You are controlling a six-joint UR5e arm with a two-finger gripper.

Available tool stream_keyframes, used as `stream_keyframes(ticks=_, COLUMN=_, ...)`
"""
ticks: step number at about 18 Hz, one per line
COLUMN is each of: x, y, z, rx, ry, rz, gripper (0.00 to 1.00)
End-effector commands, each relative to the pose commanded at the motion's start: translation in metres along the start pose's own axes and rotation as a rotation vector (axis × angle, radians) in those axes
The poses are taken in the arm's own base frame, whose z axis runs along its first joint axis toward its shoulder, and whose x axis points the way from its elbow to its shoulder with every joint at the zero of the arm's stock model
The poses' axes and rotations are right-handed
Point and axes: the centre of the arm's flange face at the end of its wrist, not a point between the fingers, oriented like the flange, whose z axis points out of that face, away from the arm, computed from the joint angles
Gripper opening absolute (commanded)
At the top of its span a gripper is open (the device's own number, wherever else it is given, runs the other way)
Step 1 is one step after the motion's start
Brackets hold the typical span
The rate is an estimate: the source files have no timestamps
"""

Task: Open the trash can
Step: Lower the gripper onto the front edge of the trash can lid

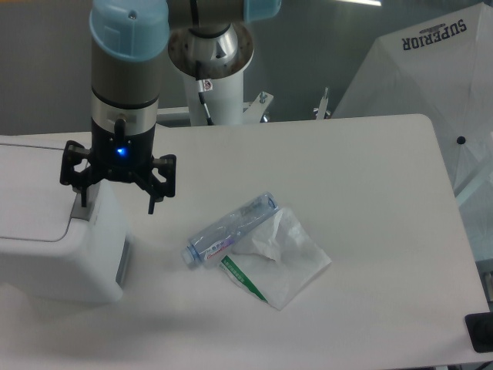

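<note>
The trash can (46, 254) is a large white boxy bin at the table's left edge. Its flat lid (31, 189) lies down, and a grey strip (122, 264) shows on its right side. My gripper (117, 200) points down at a slant over the can's right end, with its jaws wide open and empty. One fingertip (81, 199) is at the lid's right edge. The other fingertip (153, 202) hangs just past the can's right side, above the table.
A clear plastic bottle (231, 230) lies on its side at the table's middle, resting against a crumpled white plastic bag (285, 258). The arm's base post (219, 92) stands at the back. A white "SUPERIOR" fabric panel (431, 69) stands at the back right. A black object (481, 331) sits at the front right corner.
</note>
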Motion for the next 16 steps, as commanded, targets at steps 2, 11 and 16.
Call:
stream_keyframes(ticks=2, x=-0.001, y=0.002, z=0.004, rx=-0.007, ry=0.001, rz=0.001, gripper=1.00)
stream_keyframes(ticks=11, x=-0.002, y=0.006, z=0.011, rx=-0.024, ry=0.001, rz=-0.001, gripper=1.00)
stream_keyframes(ticks=16, x=-0.002, y=0.010, z=0.016, rx=-0.034, ry=0.003, rz=0.000, gripper=1.00)
